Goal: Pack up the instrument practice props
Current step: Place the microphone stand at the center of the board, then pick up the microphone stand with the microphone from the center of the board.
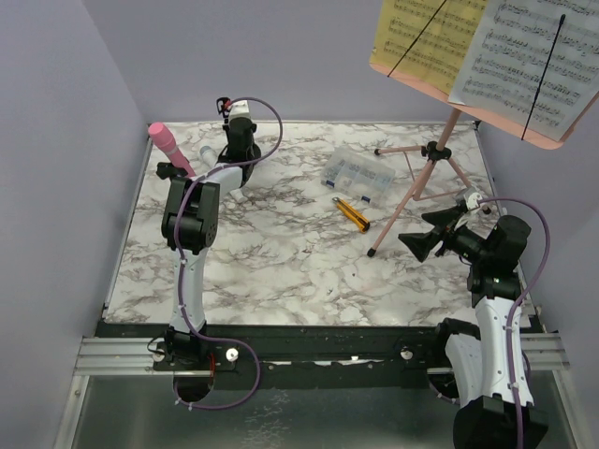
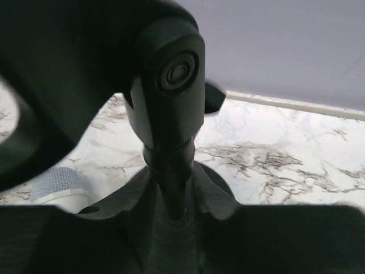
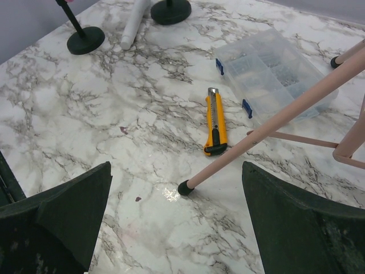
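- My right gripper [image 3: 177, 171] hangs over the near right of the marble table [image 1: 281, 271], jaws spread wide, nothing between them.
- Just beyond it, one foot of the pink music rack [image 3: 256, 134] rests on the marble.
- Beside that foot lies the utility knife [image 3: 215, 123], with the clear compartment box [image 3: 274, 74] behind it.
- The rack's tray carries the yellow page [image 1: 421, 33] and the white pages [image 1: 529, 61].
- Far left, my left gripper [image 2: 171, 214] sits narrow around the stem of a black mic holder [image 2: 168, 103]; I cannot tell whether it presses.
- The white microphone [image 3: 134, 23] lies beside that holder; the pink microphone [image 1: 168, 145] stands in the second holder [image 3: 85, 40].
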Available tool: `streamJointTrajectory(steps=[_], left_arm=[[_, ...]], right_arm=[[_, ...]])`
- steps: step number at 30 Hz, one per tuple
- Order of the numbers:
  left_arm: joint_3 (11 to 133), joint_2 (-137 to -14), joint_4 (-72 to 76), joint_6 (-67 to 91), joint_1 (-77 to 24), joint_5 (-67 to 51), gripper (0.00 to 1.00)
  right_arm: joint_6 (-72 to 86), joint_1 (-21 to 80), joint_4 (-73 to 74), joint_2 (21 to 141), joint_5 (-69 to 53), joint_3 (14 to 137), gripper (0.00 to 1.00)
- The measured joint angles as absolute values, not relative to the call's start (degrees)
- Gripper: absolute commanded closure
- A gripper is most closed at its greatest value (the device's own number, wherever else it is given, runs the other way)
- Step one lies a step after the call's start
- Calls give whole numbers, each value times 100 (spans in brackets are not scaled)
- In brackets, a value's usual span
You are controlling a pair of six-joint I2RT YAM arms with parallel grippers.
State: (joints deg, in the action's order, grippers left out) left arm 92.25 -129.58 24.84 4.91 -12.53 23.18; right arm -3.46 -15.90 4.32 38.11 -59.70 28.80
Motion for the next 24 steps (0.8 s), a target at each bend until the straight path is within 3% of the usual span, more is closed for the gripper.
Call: streamJointTrajectory(steps=[16, 24], left_arm=[[8768, -12512, 2506, 906, -1238, 2324, 2], [8042, -11452, 2351, 1409, -1238, 1555, 1]], right_arm=[[-346, -1625, 429, 3806, -5970, 2880, 0], [-344, -1625, 429, 3771, -5970, 2880, 1]])
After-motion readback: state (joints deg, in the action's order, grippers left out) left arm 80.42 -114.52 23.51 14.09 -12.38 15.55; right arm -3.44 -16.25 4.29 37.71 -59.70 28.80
